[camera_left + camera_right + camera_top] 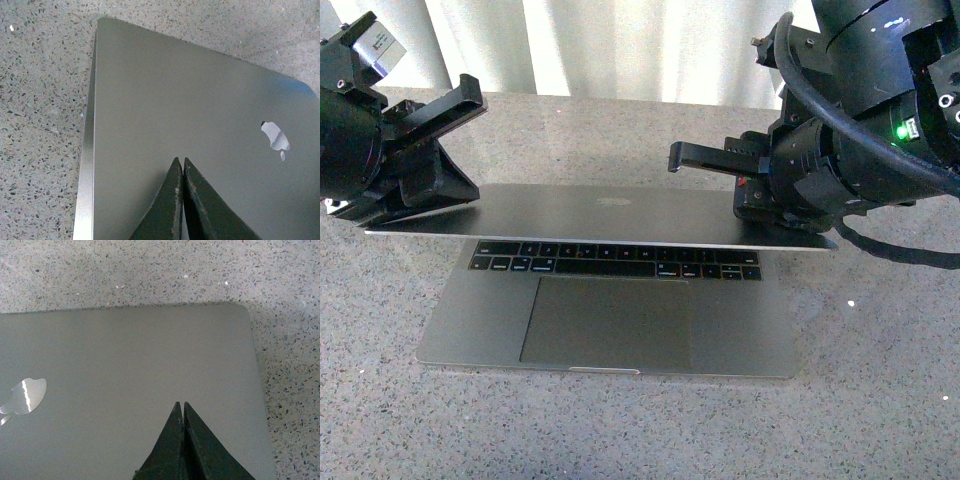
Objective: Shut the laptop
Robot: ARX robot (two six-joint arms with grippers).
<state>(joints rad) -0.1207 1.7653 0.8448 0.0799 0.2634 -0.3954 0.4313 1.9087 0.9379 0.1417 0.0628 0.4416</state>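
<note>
The space-grey laptop (605, 325) lies on the table with its lid (610, 212) tipped low over the black keyboard (615, 260), outer face and pale logo (612, 203) upward. My left gripper (455, 190) is shut, its tips resting on the lid's left part; in the left wrist view the shut tips (180, 161) lie on the lid (200, 90) near the logo (275, 136). My right gripper (752, 205) is shut on nothing, resting on the lid's right part; in the right wrist view its tips (180, 405) lie on the lid (125, 355).
The laptop sits on a grey speckled stone table (880, 380), which also shows in the left wrist view (40, 100) and the right wrist view (290, 340). Pale curtains (620, 40) hang behind the table's far edge.
</note>
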